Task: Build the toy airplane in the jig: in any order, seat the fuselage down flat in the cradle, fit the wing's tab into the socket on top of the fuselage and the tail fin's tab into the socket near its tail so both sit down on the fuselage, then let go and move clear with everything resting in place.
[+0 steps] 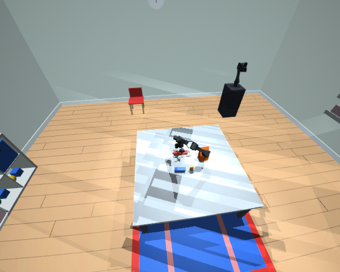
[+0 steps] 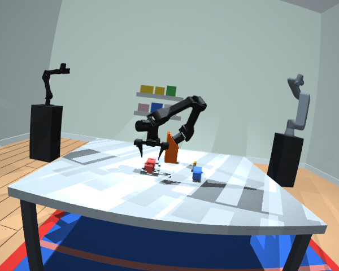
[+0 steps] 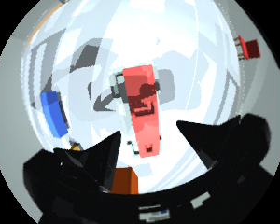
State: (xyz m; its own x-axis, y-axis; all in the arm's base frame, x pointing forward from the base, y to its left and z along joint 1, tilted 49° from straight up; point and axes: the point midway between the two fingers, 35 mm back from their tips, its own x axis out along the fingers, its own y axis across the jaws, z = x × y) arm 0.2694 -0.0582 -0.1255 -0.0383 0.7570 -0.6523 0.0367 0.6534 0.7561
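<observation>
The red fuselage [image 1: 180,153] [image 2: 150,165] [image 3: 143,108] lies on the small grey cradle [image 2: 155,173] [image 3: 118,84] near the middle of the table. My gripper [image 1: 180,147] [image 2: 150,154] [image 3: 149,129] hangs just above it, open wide, with a finger on each side and nothing between them. The blue wing [image 1: 179,169] [image 2: 196,173] [image 3: 53,112] lies loose on the table a short way from the cradle. The small yellow tail fin [image 1: 191,168] [image 2: 194,163] [image 3: 75,146] lies next to the wing.
An orange upright block [image 1: 203,156] [image 2: 171,148] [image 3: 124,181] stands by the arm's base, close behind the cradle. The white table [image 1: 193,199] [image 2: 105,192] stands over a blue and red rug. Black pedestals with camera arms stand on the floor beyond the table.
</observation>
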